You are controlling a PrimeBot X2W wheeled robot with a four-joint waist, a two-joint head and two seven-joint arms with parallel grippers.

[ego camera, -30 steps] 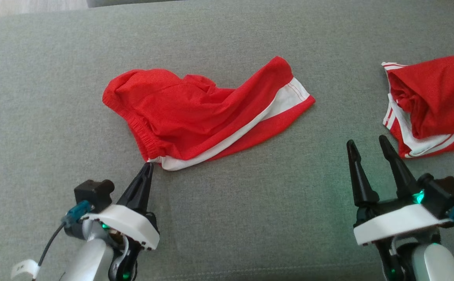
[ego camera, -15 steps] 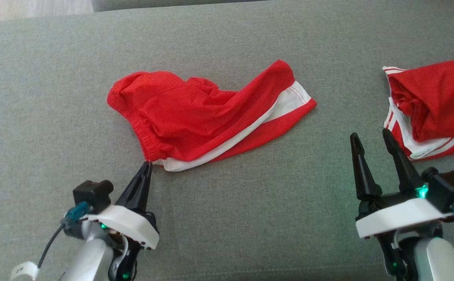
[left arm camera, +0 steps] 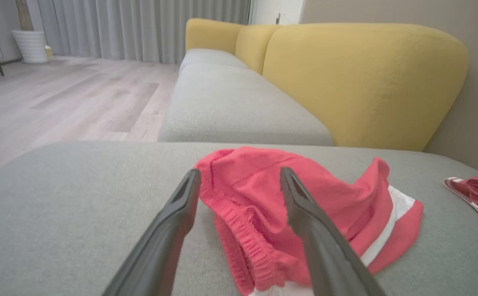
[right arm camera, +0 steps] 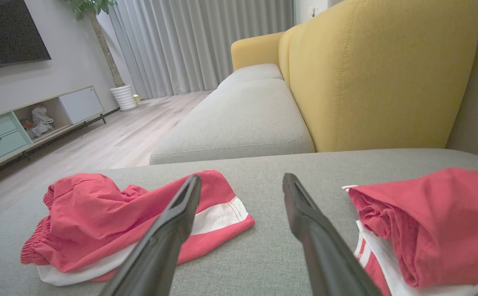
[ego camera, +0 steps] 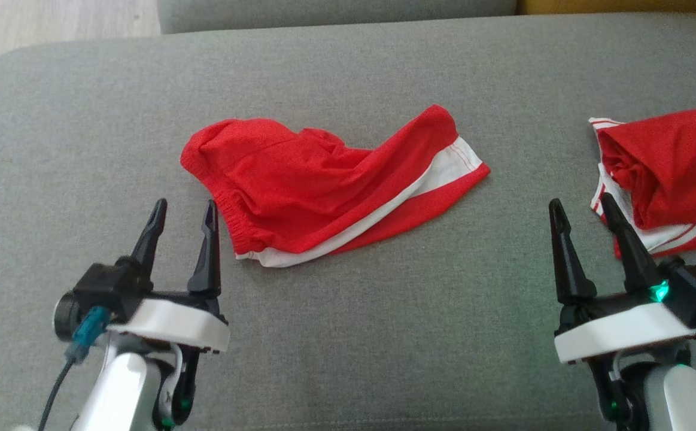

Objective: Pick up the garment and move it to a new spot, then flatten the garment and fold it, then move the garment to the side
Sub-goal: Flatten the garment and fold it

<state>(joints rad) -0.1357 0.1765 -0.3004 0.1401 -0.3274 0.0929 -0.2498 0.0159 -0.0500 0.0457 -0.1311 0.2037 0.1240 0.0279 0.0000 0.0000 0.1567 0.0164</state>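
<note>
On top of the grey sofa seat (ego camera: 383, 335), near the middle, spot the garment (ego camera: 324, 185): red shorts, lying down but all wrinkly, with a white stripe (ego camera: 383, 206) along the near edge and the stretchy waistband (ego camera: 234, 218) at the left end. Just beside that waistband, at the lower left of the head view, find the left gripper (ego camera: 184, 205), with fingers spread wide, holding nothing, tips pointing away from the robot. Cannot tell about any touch between finger and cloth. At the lower right, meet the right gripper (ego camera: 581, 200), also spread wide and holding nothing, well apart from the garment. Right next to it, by the right edge of the head view, see more red clothes (ego camera: 671, 161) with thin white stripes, bunched in a pile. Behind the seat, through the left wrist view, see a yellow sofa back (left arm camera: 358, 78) and a wooden floor (left arm camera: 58, 94).
</note>
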